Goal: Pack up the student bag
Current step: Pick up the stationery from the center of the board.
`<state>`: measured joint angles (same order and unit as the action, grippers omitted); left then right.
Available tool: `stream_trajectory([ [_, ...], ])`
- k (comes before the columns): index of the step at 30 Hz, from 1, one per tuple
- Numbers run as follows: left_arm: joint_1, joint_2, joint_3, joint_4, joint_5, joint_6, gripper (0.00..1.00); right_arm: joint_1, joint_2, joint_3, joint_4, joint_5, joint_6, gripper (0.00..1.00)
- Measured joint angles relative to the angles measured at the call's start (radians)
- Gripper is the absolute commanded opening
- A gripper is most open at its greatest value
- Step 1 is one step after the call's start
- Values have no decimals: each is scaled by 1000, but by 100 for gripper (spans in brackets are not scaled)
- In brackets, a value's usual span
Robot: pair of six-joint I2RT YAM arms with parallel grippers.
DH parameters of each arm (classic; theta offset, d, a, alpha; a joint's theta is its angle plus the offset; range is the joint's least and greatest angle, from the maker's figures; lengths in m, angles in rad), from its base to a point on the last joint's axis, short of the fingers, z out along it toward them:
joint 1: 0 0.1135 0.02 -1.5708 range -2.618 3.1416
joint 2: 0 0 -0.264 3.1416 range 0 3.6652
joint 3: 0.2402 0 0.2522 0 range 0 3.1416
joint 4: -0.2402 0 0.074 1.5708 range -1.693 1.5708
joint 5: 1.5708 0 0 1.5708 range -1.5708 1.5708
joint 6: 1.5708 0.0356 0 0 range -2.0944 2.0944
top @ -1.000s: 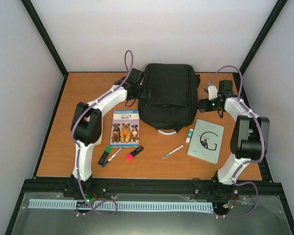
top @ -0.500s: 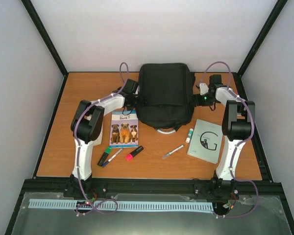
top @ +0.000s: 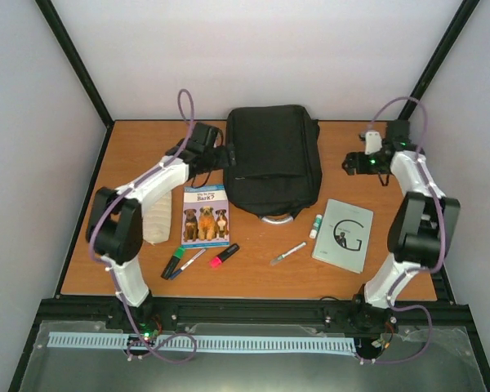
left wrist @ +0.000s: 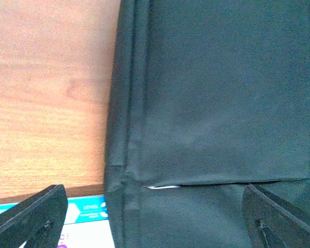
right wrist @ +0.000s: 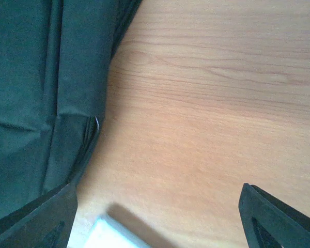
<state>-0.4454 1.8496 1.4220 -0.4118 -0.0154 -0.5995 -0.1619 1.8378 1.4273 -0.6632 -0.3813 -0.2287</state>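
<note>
Top view: the student bag lies flat at the far middle of the desk, with its grey loop handle toward us. We can't see inside it. The rest sits outside it on the desk:
- dog book, just beside the bag's near-left corner
- grey booklet, near-right
- white tube, next to the booklet
- a pen
- pink highlighter
- green marker, with a second pen alongside

The left end effector is at the bag's left edge. The right end effector is off the bag's right side, apart from it.

Left wrist: fingers are spread wide and grip nothing. The bag's edge and a seam lie below them, and the book's corner shows at bottom left.

Right wrist: fingers are also wide and hold nothing. We see bare desk between them, with the bag's side at left.
</note>
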Motion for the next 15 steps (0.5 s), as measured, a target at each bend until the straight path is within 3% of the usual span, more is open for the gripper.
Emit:
stream_trajectory([
  [6, -68, -147, 17, -7, 22, 20, 86, -98, -254, -163, -72, 31, -125, 88],
  [15, -353, -50, 132, -111, 98, 129, 73, -206, -460, -462, -181, 119, -278, 87],
])
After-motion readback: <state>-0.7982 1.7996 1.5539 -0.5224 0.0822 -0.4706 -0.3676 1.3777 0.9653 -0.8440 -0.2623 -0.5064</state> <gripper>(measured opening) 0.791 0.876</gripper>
